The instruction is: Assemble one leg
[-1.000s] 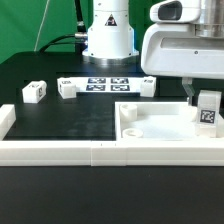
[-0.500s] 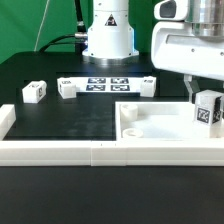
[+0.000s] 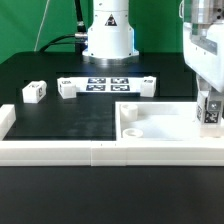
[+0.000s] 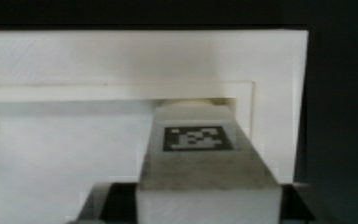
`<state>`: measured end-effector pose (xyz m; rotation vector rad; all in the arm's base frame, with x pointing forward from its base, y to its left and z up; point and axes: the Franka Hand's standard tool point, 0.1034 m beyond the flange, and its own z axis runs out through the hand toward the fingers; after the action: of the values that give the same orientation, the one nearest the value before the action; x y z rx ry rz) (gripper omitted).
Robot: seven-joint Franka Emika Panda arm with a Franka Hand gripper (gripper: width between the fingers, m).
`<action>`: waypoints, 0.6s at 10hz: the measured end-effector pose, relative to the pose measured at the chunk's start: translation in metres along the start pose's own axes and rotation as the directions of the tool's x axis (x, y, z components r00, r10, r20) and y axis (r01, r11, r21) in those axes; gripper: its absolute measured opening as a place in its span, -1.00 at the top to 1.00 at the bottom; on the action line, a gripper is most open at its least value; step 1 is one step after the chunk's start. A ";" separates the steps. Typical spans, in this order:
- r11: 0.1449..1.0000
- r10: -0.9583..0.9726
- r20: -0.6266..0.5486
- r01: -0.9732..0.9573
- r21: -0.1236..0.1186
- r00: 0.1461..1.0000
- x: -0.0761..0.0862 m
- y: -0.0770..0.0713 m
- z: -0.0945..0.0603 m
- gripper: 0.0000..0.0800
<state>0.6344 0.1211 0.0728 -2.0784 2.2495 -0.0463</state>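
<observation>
Clamped between the hand's two fingers is a leg, held at the far edge of the exterior view's right, with its tag facing the camera. Only the lower part of the arm shows there — the leg is partly covered by a finger. From the wrist view the leg runs straight out from the hand along its long axis, tag face up toward the lens, dark finger pads just visible at either side of its near end.

Below and just ahead of the leg lies the panel, a large flat white piece with a raised rim and recesses. In the wrist view the leg's far end points at a corner pocket of that panel, close under the rim. I judge the leg to sit in the corner pocket already, being screwed in; whether it touches the floor of the recess I cannot tell.

The coming move turns on this line-up: leg axis upright, its tip already in the pocket, so turning it, then opening to regrip, should do, if the tip is square to the pocket.

Farther out on the black bench, well apart, stand three more legs, with the marker board behind.
</observation>
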 end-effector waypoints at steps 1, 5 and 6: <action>0.994 0.111 0.003 -0.111 0.004 0.994 0.000 0.000 0.000 0.27; 0.969 0.248 0.004 -0.248 0.009 0.969 0.000 0.000 0.000 0.27; 0.967 0.253 0.002 -0.253 0.011 0.967 0.000 0.000 0.000 0.27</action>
<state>0.6344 0.1212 0.0729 -1.7678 2.4871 -0.0418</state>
